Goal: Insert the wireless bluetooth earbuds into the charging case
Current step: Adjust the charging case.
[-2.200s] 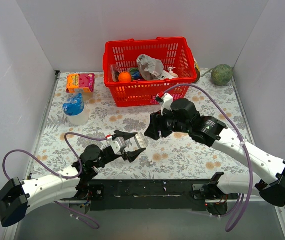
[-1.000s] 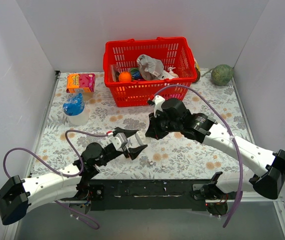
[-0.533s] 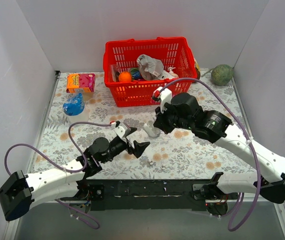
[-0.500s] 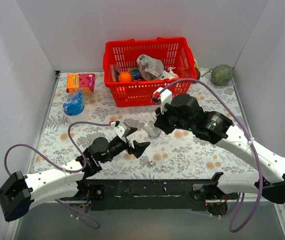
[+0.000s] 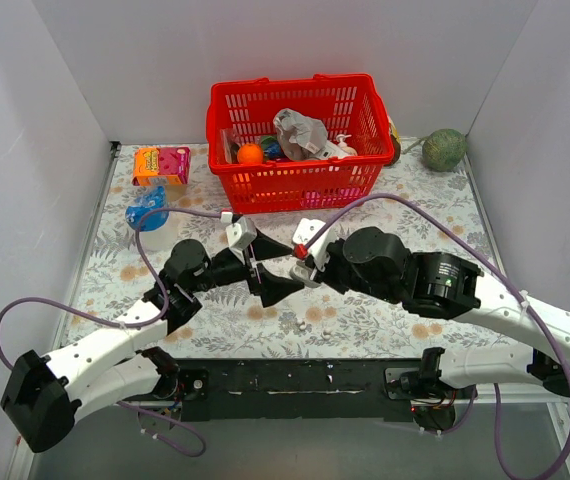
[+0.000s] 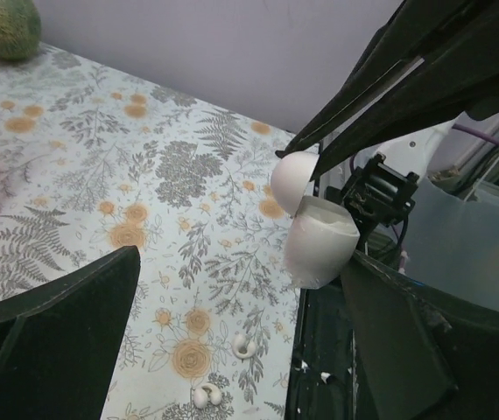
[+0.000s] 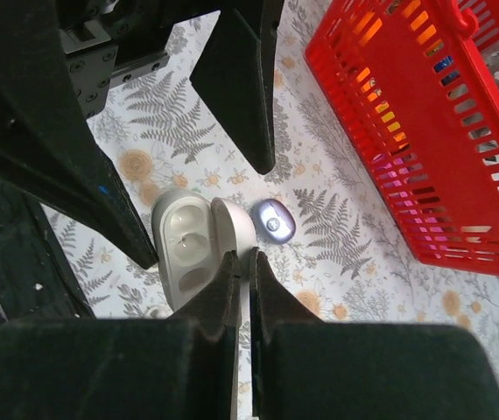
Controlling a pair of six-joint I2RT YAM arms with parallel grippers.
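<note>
From above, the two arms meet over the middle of the flowered table [image 5: 225, 320], in front of the red basket [image 5: 285, 185]. The left gripper [image 5: 287, 266] is spread wide and empty, its tips pointing at the right gripper [image 5: 308, 270]. What sits between them is masked in this view, though small pale pieces [image 5: 302, 325] lie on the cloth a little nearer the arms' bases. The left wrist view shows more: the white charging case [image 6: 319, 254] hangs open with its lid [image 6: 293, 179] up. It is pinched from above by the right arm's black fingers [image 6: 390, 79] and seems to be off the table. The left jaws frame it, standing well apart on either side and touching nothing. Low in that view the pale pieces lie on the table, below the case and closer to the left jaws than to the right. The right wrist view looks down its own fingers, which are almost together on the case's edge near the hinge. Both wells [image 7: 184, 232] are empty, set one behind the other along the case's long axis, which runs toward the camera. A small glossy purple bud [image 7: 273, 219], likely one of the earbuds, lies just beside the lid on the basket's side. It does not touch the lid, and its long axis runs across the view. With the right hand occupied, the free left arm looks best placed to fetch a bud.
</note>
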